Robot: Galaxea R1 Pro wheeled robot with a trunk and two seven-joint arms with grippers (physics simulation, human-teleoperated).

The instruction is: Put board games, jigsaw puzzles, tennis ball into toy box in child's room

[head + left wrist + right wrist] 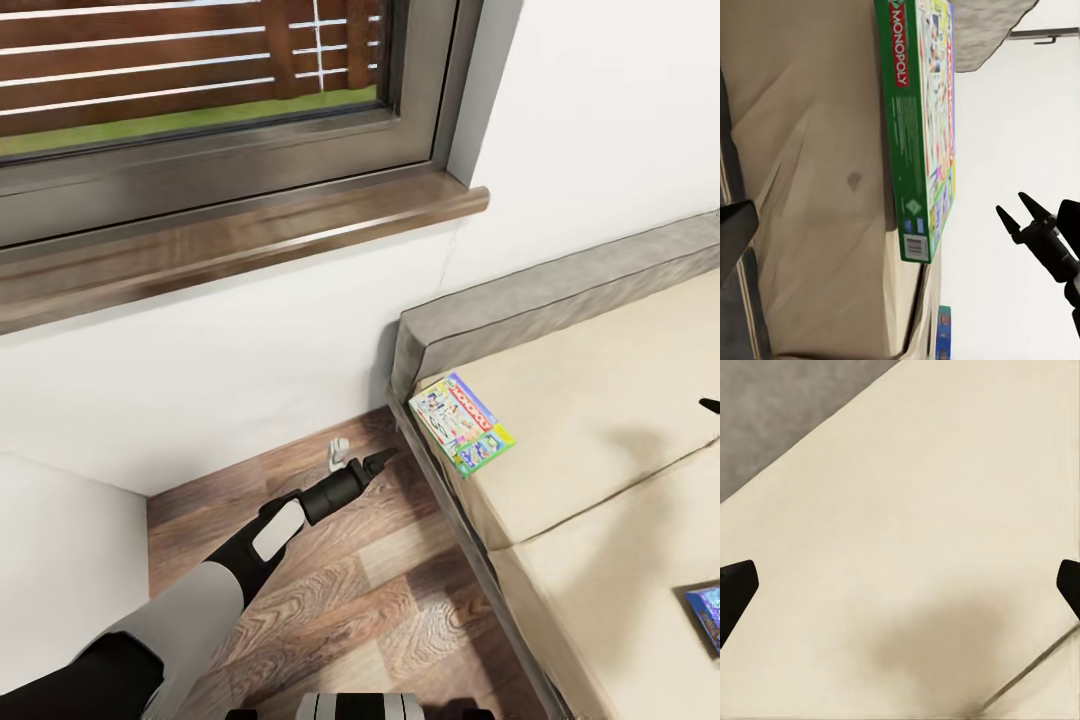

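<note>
At the head corner of the bed (600, 400), next to the grey upholstered frame, the Monopoly board game (461, 422) lies flat on the beige mattress, close to the side edge that faces the floor. A second, smaller blue board game (706, 612) lies further down the bed, cut off by the picture's right edge.

The left claw (378, 463) hangs over the wooden floor (400, 590) just beside the bed's side edge, short of the box and apart from it. It holds nothing; its fingers are spread wide. The right claw (1027, 213) hovers above the mattress, spread wide and empty, well apart from the Monopoly box.

Handling, as a judgement: the box is printed cardboard, stiff, flat and probably light, with a smooth surface that may slip between the fingers. The lid may flex or lift if squeezed at the centre. Take hold across the thin edge nearest the bed's side, or slide the box partly off that edge first to expose a grip.
</note>
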